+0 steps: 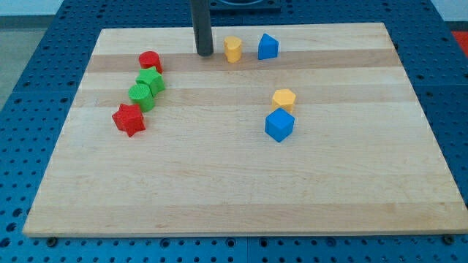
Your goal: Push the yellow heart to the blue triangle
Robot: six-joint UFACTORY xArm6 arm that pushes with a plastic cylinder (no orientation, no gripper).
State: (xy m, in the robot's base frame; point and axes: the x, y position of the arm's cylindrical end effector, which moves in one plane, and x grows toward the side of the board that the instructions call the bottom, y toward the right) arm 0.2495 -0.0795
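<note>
The yellow heart (232, 50) lies near the view's top, a short gap to the left of the blue triangle (268, 47). The two do not touch. My tip (204, 53) rests on the board to the left of the yellow heart, with a clear gap between them. The rod rises straight up out of the view's top.
A yellow hexagon (284, 99) sits touching a blue cube (279, 125) right of centre. At the left stand a red cylinder (150, 61), two green blocks (152, 81) (140, 95) and a red star (129, 119). The wooden board (234, 190) lies on a blue pegboard.
</note>
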